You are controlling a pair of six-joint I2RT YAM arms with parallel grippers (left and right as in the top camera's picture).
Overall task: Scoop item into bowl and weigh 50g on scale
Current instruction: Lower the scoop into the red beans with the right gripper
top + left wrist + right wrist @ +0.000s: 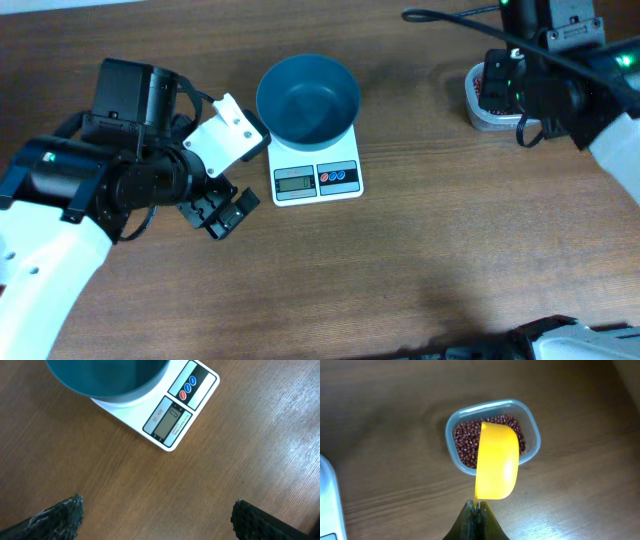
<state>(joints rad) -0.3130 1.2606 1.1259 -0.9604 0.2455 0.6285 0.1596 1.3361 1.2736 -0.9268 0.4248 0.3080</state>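
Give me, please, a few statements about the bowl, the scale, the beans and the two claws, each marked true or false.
1. The blue bowl stands on the scale. True.
2. The bowl already holds a heap of beans. False: its inside is bare, and the beans lie in the clear tub.
3. The right claw is shut on a yellow scoop above the tub. True.
4. The left claw grips the edge of the scale. False: it is open over the bare table, apart from the scale, with nothing between its fingers.
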